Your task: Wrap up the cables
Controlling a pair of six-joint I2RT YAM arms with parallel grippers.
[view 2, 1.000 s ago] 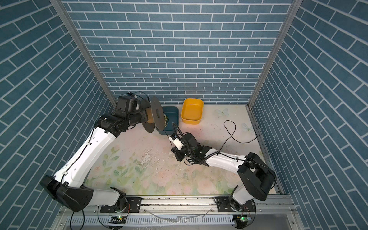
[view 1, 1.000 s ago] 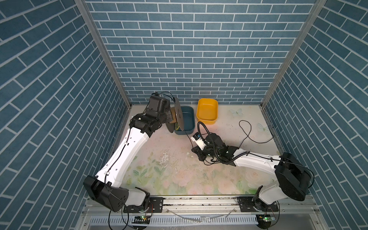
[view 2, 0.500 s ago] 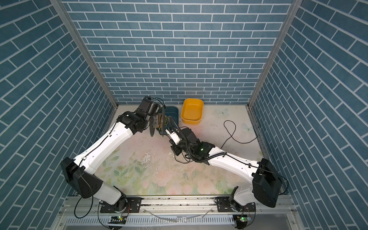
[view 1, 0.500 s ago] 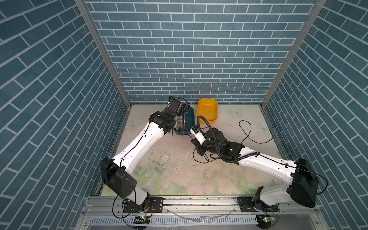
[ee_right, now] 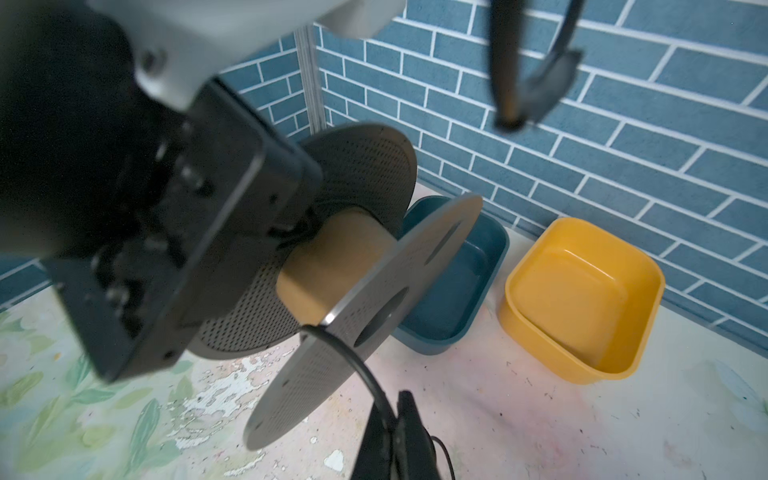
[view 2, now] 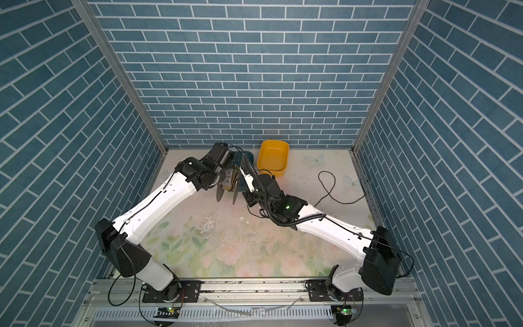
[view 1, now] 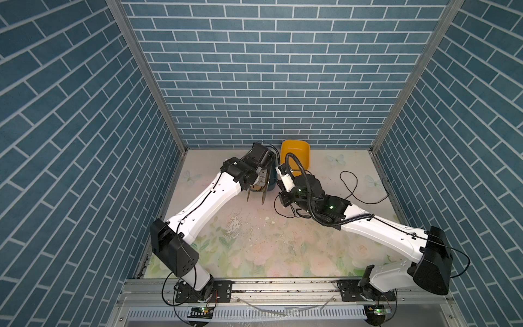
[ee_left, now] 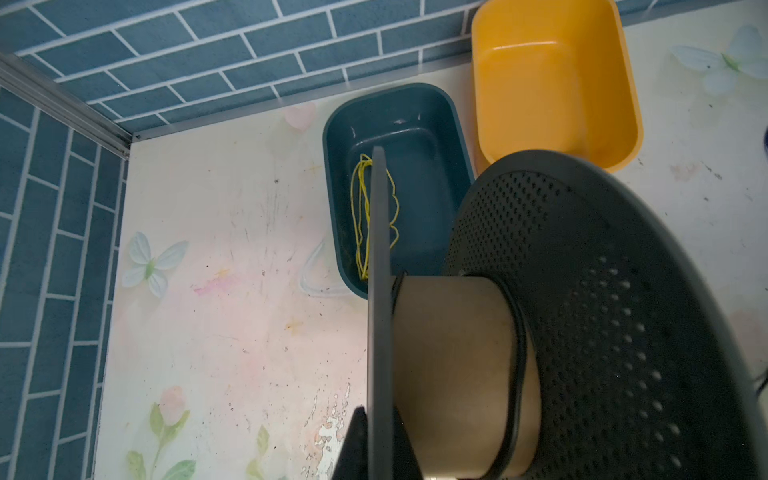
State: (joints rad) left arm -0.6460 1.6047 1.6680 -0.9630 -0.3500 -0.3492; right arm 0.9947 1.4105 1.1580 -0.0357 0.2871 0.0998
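Observation:
A spool (ee_left: 453, 365), a tan core between two grey perforated discs, hangs above the mat in front of the blue tray; in both top views it shows at mid-back (view 1: 259, 188) (view 2: 227, 186). My left gripper (ee_left: 379, 419) is shut on the edge of one disc. The black cable (ee_right: 357, 365) runs from the rim of the other disc down into my right gripper (ee_right: 392, 411), which is shut on it just beside the spool (ee_right: 332, 266). One turn of cable (ee_left: 519, 332) lies round the core. The rest trails in loose loops over the mat at the right (view 1: 351, 184).
A blue tray (ee_left: 386, 89) with thin yellow strands (ee_left: 361, 208) stands at the back wall. A yellow tub (view 1: 297, 153) stands right of it. Both arms meet close together near these containers. The brick walls enclose the mat on three sides.
My left arm has swung the spool from the back left towards the middle, in front of the blue tray. My right gripper has moved back and up to it, still holding the cable.

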